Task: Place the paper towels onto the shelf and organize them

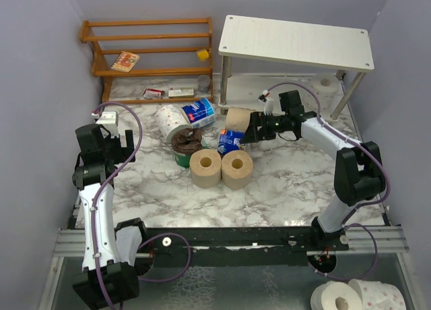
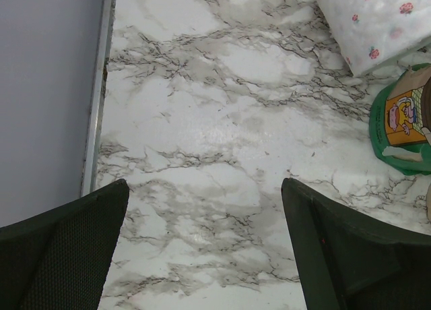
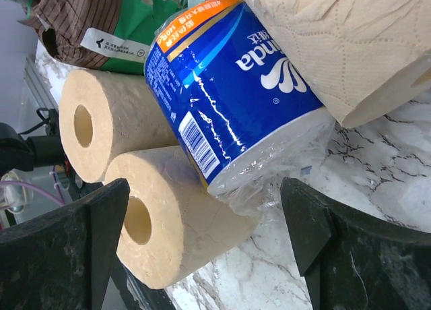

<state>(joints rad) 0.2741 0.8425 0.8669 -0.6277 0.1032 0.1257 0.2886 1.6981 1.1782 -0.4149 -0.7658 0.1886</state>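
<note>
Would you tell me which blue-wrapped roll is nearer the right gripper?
The blue-wrapped roll behind the upright tan rolls, directly before the right gripper; the other blue roll lies farther left.

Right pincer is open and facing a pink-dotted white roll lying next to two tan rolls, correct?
Not quite. The right wrist view shows the right pincer open and facing a blue-wrapped roll, not a pink-dotted white one, lying next to two tan rolls.

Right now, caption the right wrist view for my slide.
Open right pincer faces a blue-wrapped roll lying among tan rolls on the marble table.
</note>
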